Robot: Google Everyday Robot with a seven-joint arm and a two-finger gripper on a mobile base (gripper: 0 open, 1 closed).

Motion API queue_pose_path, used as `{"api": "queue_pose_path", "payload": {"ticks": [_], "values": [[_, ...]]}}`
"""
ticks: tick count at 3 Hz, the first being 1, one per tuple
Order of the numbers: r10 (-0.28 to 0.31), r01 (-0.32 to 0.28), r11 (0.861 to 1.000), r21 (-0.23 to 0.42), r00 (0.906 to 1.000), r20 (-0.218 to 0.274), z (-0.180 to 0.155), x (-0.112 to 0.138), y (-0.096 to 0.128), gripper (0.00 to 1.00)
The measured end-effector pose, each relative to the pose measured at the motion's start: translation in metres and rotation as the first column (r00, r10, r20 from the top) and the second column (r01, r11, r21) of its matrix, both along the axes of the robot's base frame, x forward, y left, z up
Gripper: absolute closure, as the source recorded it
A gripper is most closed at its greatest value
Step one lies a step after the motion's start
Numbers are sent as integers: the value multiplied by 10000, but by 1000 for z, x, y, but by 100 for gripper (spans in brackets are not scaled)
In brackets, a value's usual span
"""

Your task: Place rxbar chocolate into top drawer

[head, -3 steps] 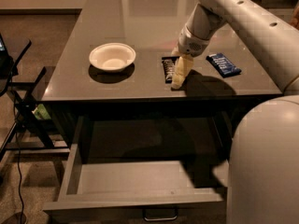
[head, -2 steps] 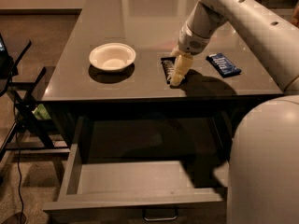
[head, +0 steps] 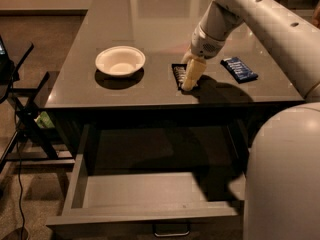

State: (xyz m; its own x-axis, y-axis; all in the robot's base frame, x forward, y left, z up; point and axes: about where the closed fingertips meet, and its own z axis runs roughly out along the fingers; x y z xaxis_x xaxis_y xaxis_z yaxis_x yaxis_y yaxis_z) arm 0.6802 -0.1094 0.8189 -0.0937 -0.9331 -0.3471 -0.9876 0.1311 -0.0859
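Hand (head: 189, 83) at rxbar chocolate (head: 177, 73), top drawer (head: 145, 190) open

rxbar chocolate (head: 177, 75) under tool (head: 189, 83), top drawer (head: 145, 191) open

The desk (head: 150, 19) has a dark, glossy top. A white bowl (head: 120, 61) stands on it, front left. The rxbar (head: 176, 74) lies flat right of the bowl. A blue bar (head: 239, 69) lies farther right of the bowl, apart from the rxbar. The gripper (head: 189, 83) is down at the rxbar's right edge.
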Motion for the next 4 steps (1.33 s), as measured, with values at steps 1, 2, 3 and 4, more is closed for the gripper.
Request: {"api": "queue_pose_path", "payload": {"ticks": [1,2,3,4], "values": [[0,0,10000,0,10000,0,0,0,0,100],[0,0,10000,0,10000,0,9,0,0,100],[-1,1,10000,0,10000,1,18,0,0,100],[-2,2,10000,0,10000,2,23,0,0,100]]}}
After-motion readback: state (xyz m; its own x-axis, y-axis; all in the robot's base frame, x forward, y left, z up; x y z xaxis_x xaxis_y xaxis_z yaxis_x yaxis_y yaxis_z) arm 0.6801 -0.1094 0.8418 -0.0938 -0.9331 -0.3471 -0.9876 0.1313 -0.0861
